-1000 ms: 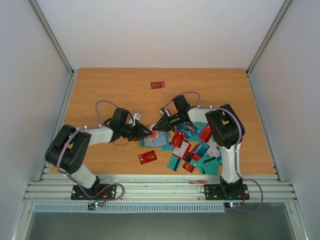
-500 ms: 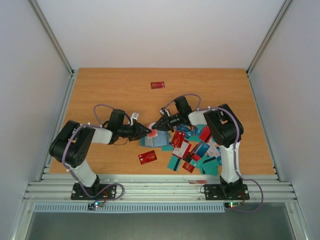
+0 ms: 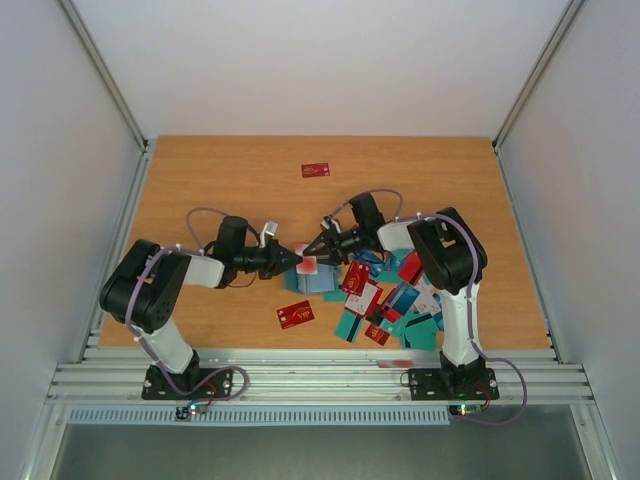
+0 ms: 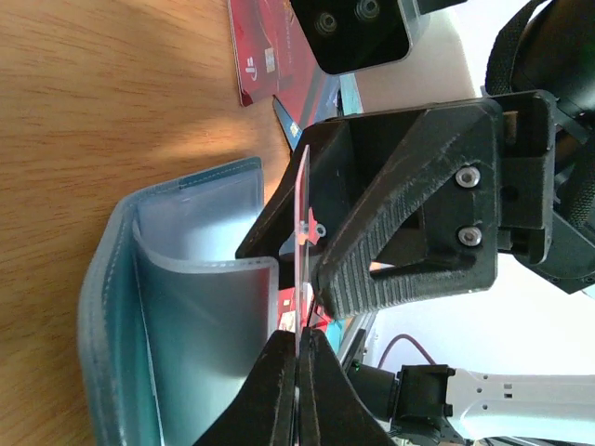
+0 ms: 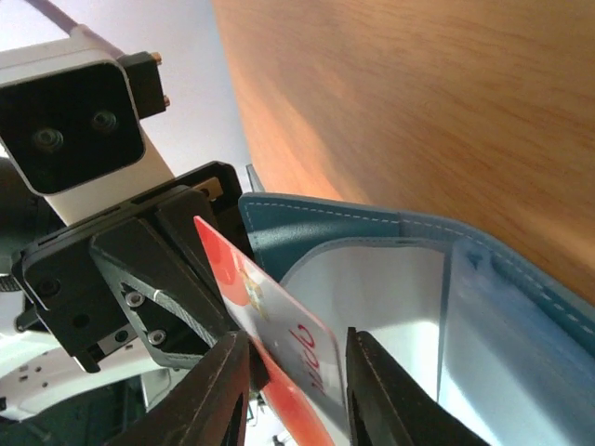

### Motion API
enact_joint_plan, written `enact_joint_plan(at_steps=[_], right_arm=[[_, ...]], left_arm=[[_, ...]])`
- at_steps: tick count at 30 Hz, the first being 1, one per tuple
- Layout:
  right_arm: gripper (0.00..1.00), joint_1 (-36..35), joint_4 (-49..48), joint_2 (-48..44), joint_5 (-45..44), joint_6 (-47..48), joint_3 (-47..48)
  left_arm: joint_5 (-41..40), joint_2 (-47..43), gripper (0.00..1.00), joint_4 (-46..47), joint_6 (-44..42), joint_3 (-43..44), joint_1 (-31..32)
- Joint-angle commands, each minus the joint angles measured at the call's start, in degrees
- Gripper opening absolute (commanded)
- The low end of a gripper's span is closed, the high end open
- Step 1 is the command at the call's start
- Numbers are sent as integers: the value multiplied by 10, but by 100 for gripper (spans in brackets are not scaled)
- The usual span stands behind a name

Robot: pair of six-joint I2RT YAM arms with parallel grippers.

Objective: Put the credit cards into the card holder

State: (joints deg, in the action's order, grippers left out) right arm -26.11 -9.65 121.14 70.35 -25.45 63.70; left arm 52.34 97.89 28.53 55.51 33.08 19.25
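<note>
Your left gripper [image 4: 297,351] just clamped the thin red plastic card [image 5: 270,316]; the right gripper [image 5: 296,370] parted its jaws narrowly. Handover looks made, above the teal folding wallet [image 4: 121,307].

Top cam looks down on the whole table [image 3: 220,180]. Wrist cams face each other, both tight on the card holder [image 4: 186,334].

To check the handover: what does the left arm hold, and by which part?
The left jaws, shut, pinch the red card by one edge.
</note>
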Motion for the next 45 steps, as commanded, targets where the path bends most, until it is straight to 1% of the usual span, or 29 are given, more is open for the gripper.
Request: enact_joint_plan(at_steps=[1,6,10,14,16,19,22,27,33,39,45], right_arm=[[36,-12,84,-19,9,78,29],[40,-6,247,-38,-28,176,57],[41,-2,278,-55,-42,199,52],[42,-2,306,-69,-61,215,50],[42,-2,351,-79,-88,243,61],[42,-2,393,-96,-120,277,71],[42,-2,404,-106,-130,281,70],[40,-4,394,-108,-130,278,51],[35,-10,382,-89,-131,279,36],[32,-10,399,-70,-167,287,39],[29,-10,421,-43,-204,295,46]], left_arm=[[3,13,0,30,-8,-5,4],[1,14,0,25,-12,-8,3],[-4,9,0,4,-26,-5,3],[-22,-3,0,-52,-54,6,3],[-37,-15,0,-98,-73,14,4],[-65,-40,0,-178,-116,21,3],[-88,-72,0,-222,-149,22,4],[-107,-100,0,-253,-169,18,3],[-106,-91,0,-254,-178,17,4],[-92,-67,0,-241,-177,20,4],[-89,-66,0,-281,-186,31,3]])
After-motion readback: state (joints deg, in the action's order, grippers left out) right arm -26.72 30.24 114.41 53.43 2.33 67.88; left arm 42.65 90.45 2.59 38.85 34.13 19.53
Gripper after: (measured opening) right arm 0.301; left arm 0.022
